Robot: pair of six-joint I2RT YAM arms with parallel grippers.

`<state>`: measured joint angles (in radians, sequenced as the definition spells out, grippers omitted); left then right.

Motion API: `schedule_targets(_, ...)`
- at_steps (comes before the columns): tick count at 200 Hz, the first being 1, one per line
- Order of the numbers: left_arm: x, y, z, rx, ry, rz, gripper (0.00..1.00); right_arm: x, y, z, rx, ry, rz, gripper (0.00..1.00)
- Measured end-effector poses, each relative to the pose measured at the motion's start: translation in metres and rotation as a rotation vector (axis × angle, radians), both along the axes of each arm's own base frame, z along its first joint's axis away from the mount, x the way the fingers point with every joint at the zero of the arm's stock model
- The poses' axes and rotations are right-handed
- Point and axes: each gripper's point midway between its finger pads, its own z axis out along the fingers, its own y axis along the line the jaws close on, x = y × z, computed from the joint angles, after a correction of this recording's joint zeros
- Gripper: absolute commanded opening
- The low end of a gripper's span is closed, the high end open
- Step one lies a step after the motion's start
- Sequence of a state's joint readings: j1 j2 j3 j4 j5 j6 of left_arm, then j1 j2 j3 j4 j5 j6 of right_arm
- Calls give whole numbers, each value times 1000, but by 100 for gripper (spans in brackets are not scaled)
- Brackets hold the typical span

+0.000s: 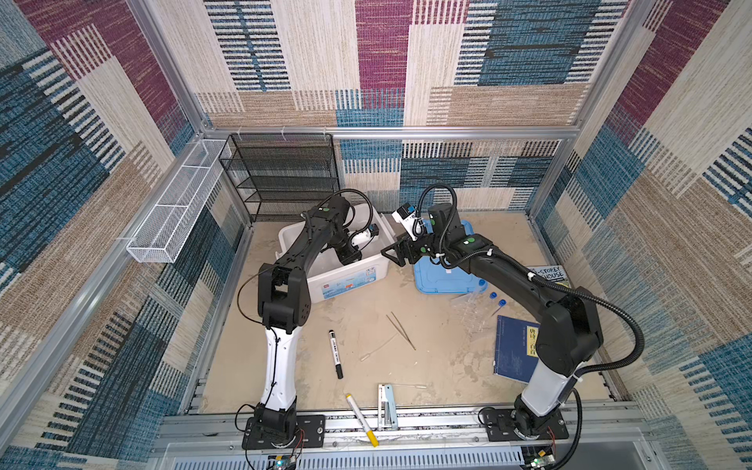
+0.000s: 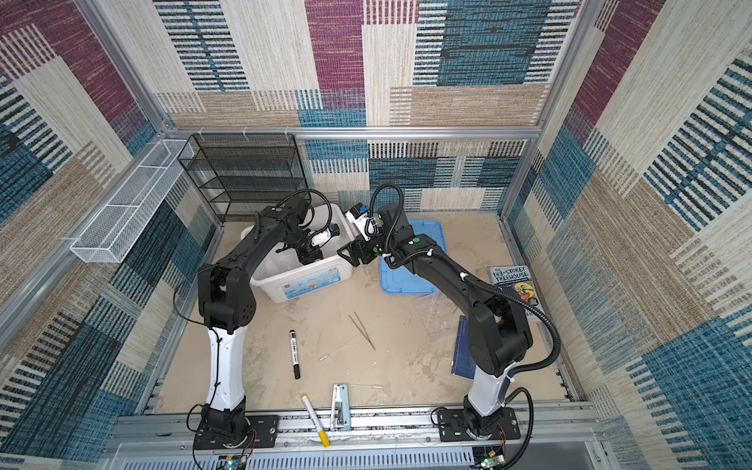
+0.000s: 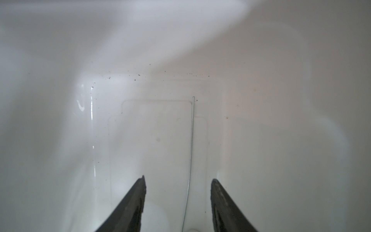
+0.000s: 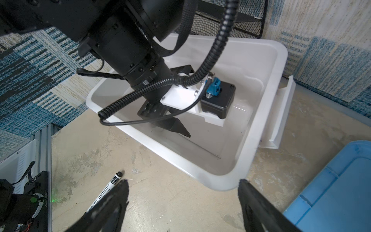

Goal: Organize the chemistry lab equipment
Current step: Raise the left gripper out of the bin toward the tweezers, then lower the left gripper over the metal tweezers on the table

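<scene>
My left gripper [image 1: 350, 256] [image 2: 309, 256] reaches down into a white bin [image 1: 346, 280] [image 2: 301, 285]. In the left wrist view its jaws [image 3: 178, 178] stand open and hold nothing. A thin clear rod [image 3: 191, 140] lies loose on the bin floor between them. My right gripper [image 1: 392, 254] [image 2: 350, 254] [image 4: 182, 180] hovers open and empty beside the bin's near right corner. Metal tweezers [image 1: 401, 330] [image 2: 363, 330] and another thin clear rod [image 1: 378, 348] lie mid-table. Blue-capped test tubes [image 1: 497, 306] lie by a clear tube rack [image 1: 472, 313], partly behind the right arm.
A blue lid [image 1: 443, 276] lies right of the bin. A black marker [image 1: 335, 354], a yellow-tipped marker [image 1: 361, 419] and a small metal tool [image 1: 386, 405] lie near the front. A blue book [image 1: 514, 346] and an illustrated book [image 2: 514, 285] lie right. A black mesh shelf [image 1: 280, 175] stands behind.
</scene>
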<state>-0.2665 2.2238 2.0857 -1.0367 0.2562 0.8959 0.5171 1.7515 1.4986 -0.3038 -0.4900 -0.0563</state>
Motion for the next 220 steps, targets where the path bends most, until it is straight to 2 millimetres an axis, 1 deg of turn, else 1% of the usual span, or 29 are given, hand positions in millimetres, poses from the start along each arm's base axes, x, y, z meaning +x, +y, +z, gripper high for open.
schedule_targets(13, -1, 3, 10, 8, -21, 8, 63, -3, -2, 5, 6, -4, -6, 89)
schedule_targets(25, -2, 4, 25, -1, -52, 15, 66, -5, -4, 11, 18, -11, -11, 94)
schedule_targets(28, -2, 4, 29, -3, -60, 16, 69, -6, -4, 13, 22, -13, -13, 95)
schedule_targets(36, -3, 4, 41, -13, -86, 21, 86, -9, -6, 17, 29, -17, -19, 98)
schedule_targets(38, -3, 4, 44, -15, -91, 23, 88, -9, -7, 18, 29, -19, -23, 100)
schedule_targets(55, -3, 3, 75, -49, -164, 49, 91, -11, -14, 28, 37, -34, -57, 99)
schedule_targets(58, -4, 3, 80, -56, -174, 57, 97, -11, -15, 29, 38, -35, -63, 99)
schedule_targets(60, -5, 3, 84, -61, -182, 61, 99, -12, -16, 30, 39, -36, -68, 99)
schedule_targets(93, -23, -2, 135, -140, -303, 120, 99, -25, -33, 46, 48, -72, -125, 99)
schedule_targets(110, -29, 0, 161, -187, -362, 220, 99, -32, -45, 56, 55, -99, -164, 99)
schedule_targets(136, -42, 7, 216, -372, -408, 432, 99, -46, -64, 73, 75, -131, -230, 99)
schedule_targets(142, -48, 7, 226, -428, -404, 470, 99, -50, -68, 77, 83, -138, -243, 99)
schedule_targets(152, -61, 6, 238, -530, -373, 538, 99, -56, -74, 80, 93, -140, -262, 99)
schedule_targets(165, -80, 1, 240, -646, -307, 618, 97, -64, -83, 80, 102, -138, -287, 99)
schedule_targets(179, -102, -4, 229, -738, -211, 718, 93, -74, -91, 75, 104, -124, -308, 99)
schedule_targets(193, -127, -16, 208, -781, -94, 792, 92, -83, -100, 65, 103, -98, -338, 99)
schedule_targets(211, -156, -39, 178, -782, 28, 847, 86, -96, -109, 55, 110, -57, -363, 99)
schedule_targets(220, -171, -50, 162, -771, 87, 867, 85, -101, -115, 51, 116, -44, -384, 99)
